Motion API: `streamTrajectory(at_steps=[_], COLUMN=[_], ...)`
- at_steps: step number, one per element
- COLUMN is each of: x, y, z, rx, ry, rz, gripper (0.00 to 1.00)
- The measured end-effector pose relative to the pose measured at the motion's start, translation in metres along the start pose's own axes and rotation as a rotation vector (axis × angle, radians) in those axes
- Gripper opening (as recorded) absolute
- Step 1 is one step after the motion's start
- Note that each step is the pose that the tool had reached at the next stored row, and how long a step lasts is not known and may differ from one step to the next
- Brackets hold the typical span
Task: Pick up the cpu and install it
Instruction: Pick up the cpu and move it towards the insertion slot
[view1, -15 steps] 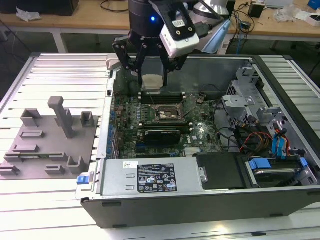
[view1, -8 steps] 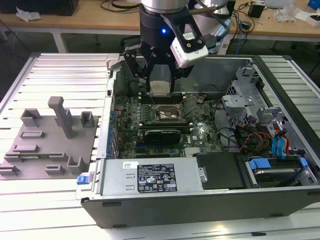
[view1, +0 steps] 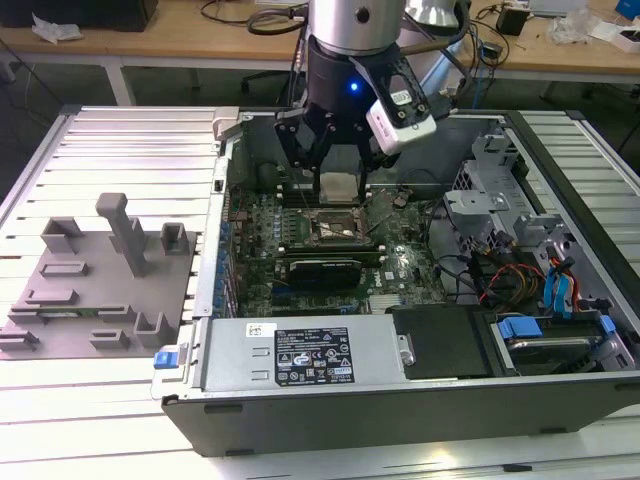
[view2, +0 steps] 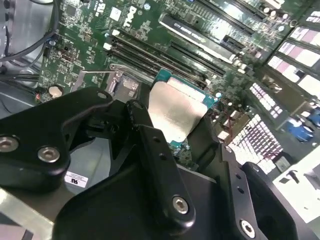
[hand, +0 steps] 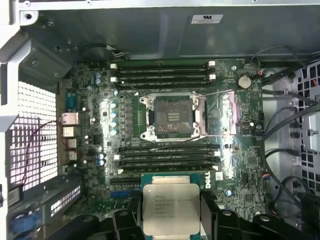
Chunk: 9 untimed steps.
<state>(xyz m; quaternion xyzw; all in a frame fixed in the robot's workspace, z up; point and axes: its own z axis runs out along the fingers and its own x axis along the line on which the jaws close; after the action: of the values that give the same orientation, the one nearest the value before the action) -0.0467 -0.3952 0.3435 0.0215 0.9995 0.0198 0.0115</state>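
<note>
Jaws of black gripper (hand: 171, 219) clamped on flat silver-topped square cpu (hand: 171, 207), level, seemingly just above dark metal-framed socket (hand: 173, 116).

The work surface is a table (view1: 100, 140) of pale, ribbed aluminium slats that run across the exterior view. Two items rest directly on it. A grey plastic tray (view1: 60, 300) with upright blocks lies flat at 9 o'clock. An open computer case (view1: 400, 415), laid on its side, occupies the centre through 3 o'clock. The tray edge sits just beside the case wall.
</note>
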Motion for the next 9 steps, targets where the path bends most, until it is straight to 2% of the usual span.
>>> streamTrajectory(at_steps=[9], x=[-0.0007], y=[0.0256], z=[0.0144], rx=[0.0002], ry=[0.0000], rz=[0.000], gripper=[0.55])
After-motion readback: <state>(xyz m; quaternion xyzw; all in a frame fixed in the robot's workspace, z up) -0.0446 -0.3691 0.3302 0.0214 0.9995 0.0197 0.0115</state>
